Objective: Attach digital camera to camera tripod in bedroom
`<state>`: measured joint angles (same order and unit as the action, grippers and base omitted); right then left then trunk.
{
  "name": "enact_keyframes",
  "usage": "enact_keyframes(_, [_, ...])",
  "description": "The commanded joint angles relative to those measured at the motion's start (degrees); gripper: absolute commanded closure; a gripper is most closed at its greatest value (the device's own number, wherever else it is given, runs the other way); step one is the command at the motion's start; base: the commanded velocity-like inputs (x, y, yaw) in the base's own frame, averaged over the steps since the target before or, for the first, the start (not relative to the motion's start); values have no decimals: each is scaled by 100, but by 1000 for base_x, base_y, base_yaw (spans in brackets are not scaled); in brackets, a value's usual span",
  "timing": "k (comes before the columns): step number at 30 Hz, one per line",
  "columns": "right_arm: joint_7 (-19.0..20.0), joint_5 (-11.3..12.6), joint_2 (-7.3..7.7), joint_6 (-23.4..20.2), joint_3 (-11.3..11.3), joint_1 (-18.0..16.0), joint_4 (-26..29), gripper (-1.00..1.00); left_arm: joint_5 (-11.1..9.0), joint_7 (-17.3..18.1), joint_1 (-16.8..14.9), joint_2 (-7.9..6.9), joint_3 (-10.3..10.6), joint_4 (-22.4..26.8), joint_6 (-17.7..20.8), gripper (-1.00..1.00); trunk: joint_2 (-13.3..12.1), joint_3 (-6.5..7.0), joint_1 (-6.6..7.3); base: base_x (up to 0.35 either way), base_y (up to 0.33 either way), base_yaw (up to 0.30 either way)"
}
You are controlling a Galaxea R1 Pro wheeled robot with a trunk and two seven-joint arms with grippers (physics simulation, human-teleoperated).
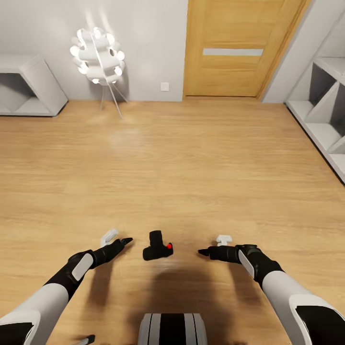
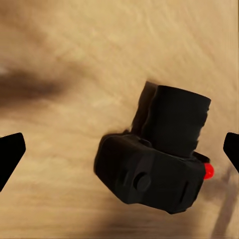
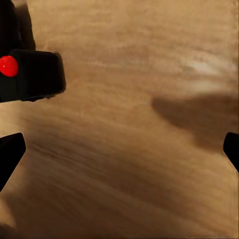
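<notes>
The digital camera, small and black with a red dot, lies on the light wood floor of the bedroom, between my two arms. My left gripper hovers just left of it and is open. In the left wrist view the camera lies past the spread fingertips of that gripper. My right gripper is open a little to the camera's right. In the right wrist view a corner of the camera sits off to one side of the right gripper. The camera tripod is mostly out of view, with what looks like the tip of a leg at the bottom left edge of the head view.
A white cluster floor lamp stands by the far wall. A wooden door is beside it. White cube shelves line the right side and a low grey shelf the far left. My base is just behind the camera.
</notes>
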<state>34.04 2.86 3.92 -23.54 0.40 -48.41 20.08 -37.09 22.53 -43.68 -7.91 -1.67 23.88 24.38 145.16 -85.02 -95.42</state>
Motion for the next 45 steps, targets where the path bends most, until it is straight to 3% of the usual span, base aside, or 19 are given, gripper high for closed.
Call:
enact_keyframes(1, [4, 29, 1, -46, 4, -2, 6, -100, -36, 6, 0, 0, -18, 1, 49, -100, 1, -3, 1, 0, 0, -278])
enact_keyframes(15, [-3, 30, 10, -40, -8, -2, 6, -100, 86, 21, 0, -30, -18, -73, -290, -100, 1, -3, 1, 0, 0, -123])
enact_keyframes(16, [-3, 30, 11, -37, -9, -2, 6, -100, 121, 19, 0, -33, -18, -72, -298, -100, 1, -3, 1, 0, 0, -12])
enact_keyframes(17, [-6, 30, 12, -25, -10, -2, 5, -100, 324, 11, 0, -56, -18, -60, -326, -100, 1, -3, 1, 0, 0, -5])
enact_keyframes(23, [-10, 30, 12, 171, -6, -2, 5, -100, 719, 19, 0, -123, -12, -19, -496, -100, 1, -3, 1, 0, 0, -2])
enact_keyframes(24, [-11, 30, 12, 411, -6, -2, -2, -100, 1046, 25, 0, -148, -5, 20, -738, -100, 1, -3, 1, 0, 0, 0])
enact_keyframes(28, [-11, 30, 12, 651, -5, -2, -10, -100, 1706, 30, 1, -158, 18, 73, -1074, -100, 1, -3, 1, 0, 0, 0])
enact_keyframes(31, [-11, 30, 12, 715, -5, -2, -12, -100, 2444, 44, 0, -164, 42, 109, -1334, -100, 1, -3, 1, 0, 0, 0])
enact_keyframes(33, [-12, 30, 12, 726, -5, -2, -12, -100, 2743, 49, 0, -165, 46, 88, -1506, -100, 1, -3, 1, 0, 0, 0])
enact_keyframes(34, [-12, 30, 12, 736, -5, -2, -12, -100, 3031, 52, 0, -166, 49, 62, -1713, -100, 1, -3, 1, 0, 0, 0])
enact_keyframes(37, [-12, 30, 12, 744, -5, -2, -13, -100, 3412, 71, 0, -170, 51, 34, -2026, -100, 1, -3, 1, 0, 0, 0])
enact_keyframes(38, [-12, 30, 12, 748, -5, -2, -13, -100, 3636, 105, 0, -169, 51, 21, -2189, -100, 1, -3, 1, 0, 0, 0])
enact_keyframes(40, [-12, 30, 14, 750, -5, -2, -13, -100, 3839, 162, 0, -168, 54, 11, -2303, -100, 1, -3, 1, 0, 0, 0])
enact_keyframes(41, [-12, 32, 19, 752, -7, -2, -13, -100, 4123, 272, 0, -168, 61, 4, -2419, -100, 1, -3, 1, 0, 0, 0])
enact_keyframes(45, [-12, 37, 65, 754, -7, -2, -13, -100, 4523, 471, 0, -166, 67, -2, -2507, -100, 1, -3, 1, 0, 0, 0])
